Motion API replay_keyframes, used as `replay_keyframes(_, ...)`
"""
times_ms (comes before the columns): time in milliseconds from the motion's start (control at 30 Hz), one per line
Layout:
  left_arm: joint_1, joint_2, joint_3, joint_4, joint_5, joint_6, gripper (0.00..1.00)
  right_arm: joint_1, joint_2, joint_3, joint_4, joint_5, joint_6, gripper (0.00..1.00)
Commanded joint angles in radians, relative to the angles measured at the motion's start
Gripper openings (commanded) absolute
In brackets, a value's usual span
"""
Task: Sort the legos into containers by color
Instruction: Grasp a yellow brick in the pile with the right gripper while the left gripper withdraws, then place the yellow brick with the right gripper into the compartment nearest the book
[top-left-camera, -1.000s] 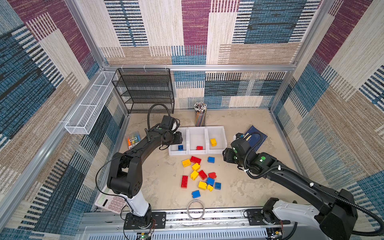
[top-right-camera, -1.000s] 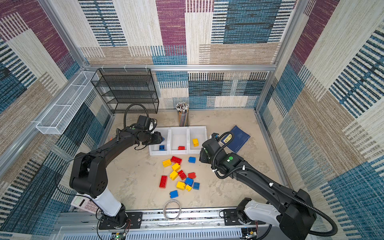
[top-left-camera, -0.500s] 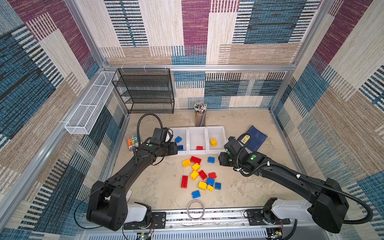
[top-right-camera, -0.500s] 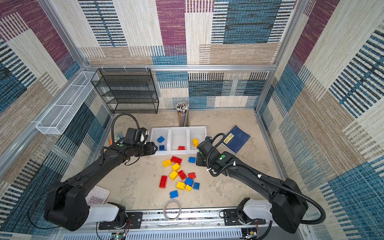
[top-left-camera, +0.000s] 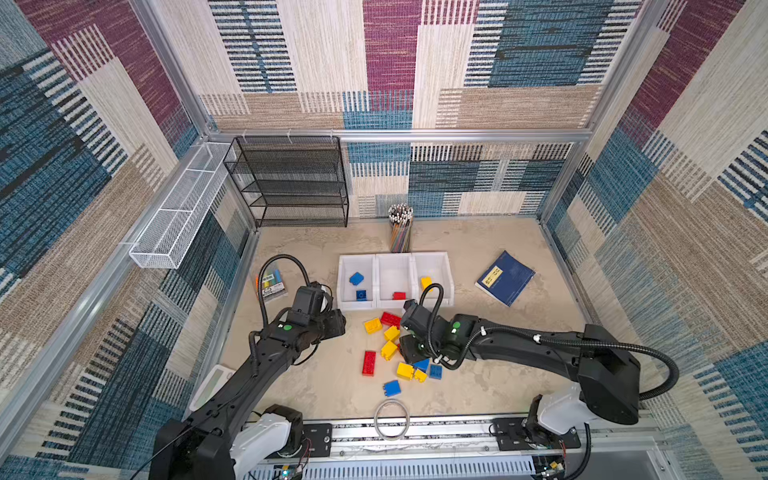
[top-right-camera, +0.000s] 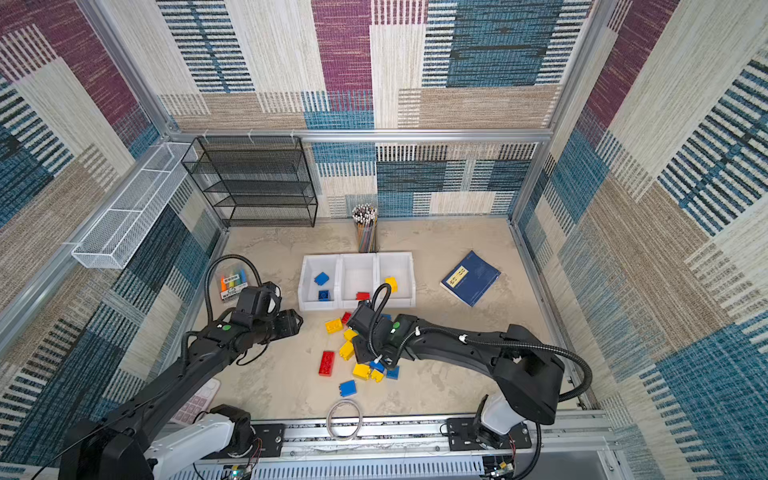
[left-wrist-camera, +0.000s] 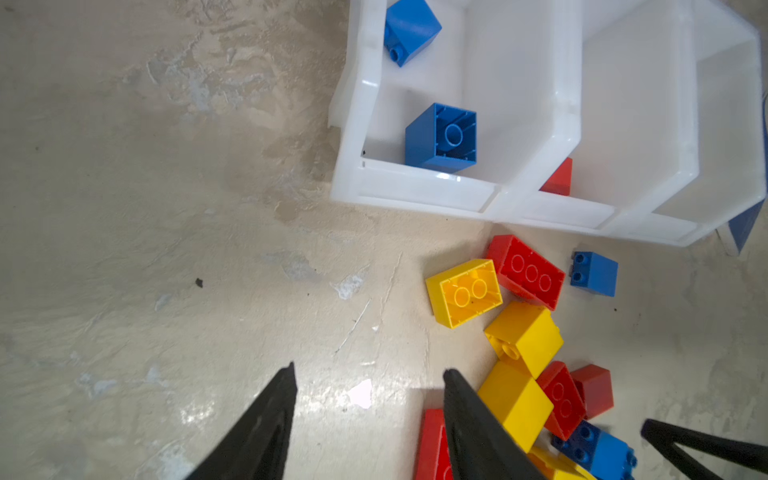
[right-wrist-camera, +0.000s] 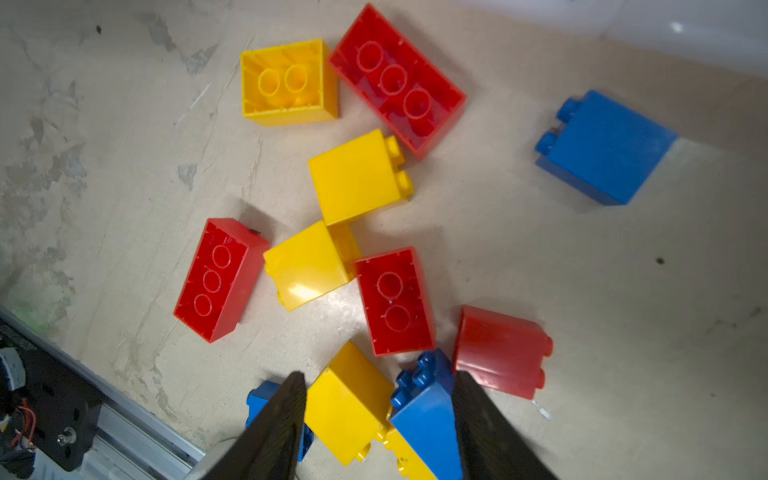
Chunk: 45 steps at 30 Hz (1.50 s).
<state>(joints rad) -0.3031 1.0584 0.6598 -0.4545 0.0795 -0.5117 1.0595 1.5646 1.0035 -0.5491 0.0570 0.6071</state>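
Three white containers stand in a row. The left one holds two blue legos, the middle one a red lego, the right one a yellow lego. In front of them lies a loose pile of red, yellow and blue legos. My left gripper is open and empty over bare floor, left of the pile. My right gripper hangs open over the pile's near side. A yellow brick and a blue brick lie between its fingers.
A black mesh rack and a cup of pencils stand at the back. A white wire basket hangs on the left wall. On the floor lie a blue book, a highlighter pack, a calculator and a wire ring.
My left gripper has drawn back from the left container, where a second blue brick now shows. My right gripper has swung left and down over the pile.
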Motion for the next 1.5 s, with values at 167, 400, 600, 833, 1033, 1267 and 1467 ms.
replay_keyframes(167, 0.001, -0.044, -0.035, 0.000, 0.010, -0.055, 0.60, 0.069, 0.082, 0.041, 0.025, -0.084, -0.234, 0.60)
replay_keyframes(400, 0.000, -0.114, -0.087, -0.003, 0.000, -0.092, 0.60, 0.074, 0.106, 0.060, -0.008, -0.036, -0.281, 0.59)
replay_keyframes(600, 0.000, -0.132, -0.106, 0.012, 0.005, -0.108, 0.60, 0.080, 0.101, 0.048, -0.018, -0.037, -0.306, 0.59)
replay_keyframes(833, 0.000, -0.128, -0.112, 0.019, 0.009, -0.113, 0.60, 0.085, 0.081, 0.005, -0.016, -0.010, -0.290, 0.53)
replay_keyframes(1033, -0.001, -0.130, -0.119, 0.022, 0.011, -0.117, 0.60, 0.093, 0.093, -0.011, -0.011, 0.022, -0.279, 0.46)
replay_keyframes(1267, 0.000, -0.134, -0.132, 0.033, 0.016, -0.121, 0.60, 0.096, 0.102, 0.002, -0.009, 0.051, -0.259, 0.34)
replay_keyframes(1467, 0.000, -0.142, -0.132, 0.029, 0.017, -0.118, 0.60, 0.089, 0.020, 0.032, 0.000, 0.138, -0.298, 0.31)
